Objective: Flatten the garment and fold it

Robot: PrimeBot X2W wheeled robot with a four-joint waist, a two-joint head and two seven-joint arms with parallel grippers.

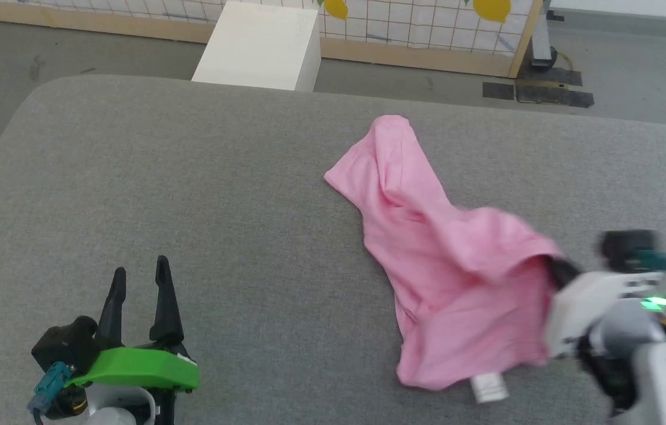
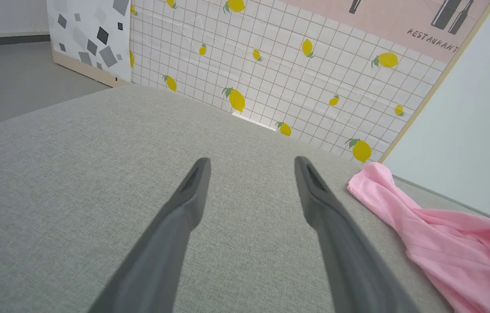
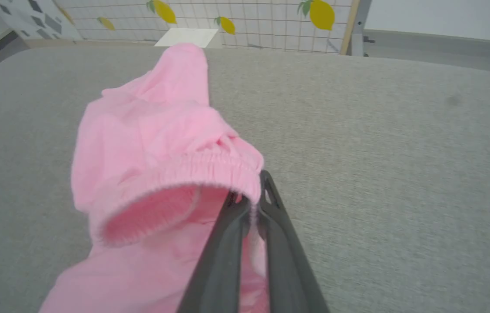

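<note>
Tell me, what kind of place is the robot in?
Probably a robot test room with pretend walls, not a real home: a big grey padded surface like a bed, a stand-up panel printed with lemon tiles, and a poster reading RESTAURANT.

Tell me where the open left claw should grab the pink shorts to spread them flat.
Probably the leg hem, at the end opposite the shut right claw, approached from the left, low over the cushion. The leg lies folded there, and the left claw has bare cushion ahead.
</note>
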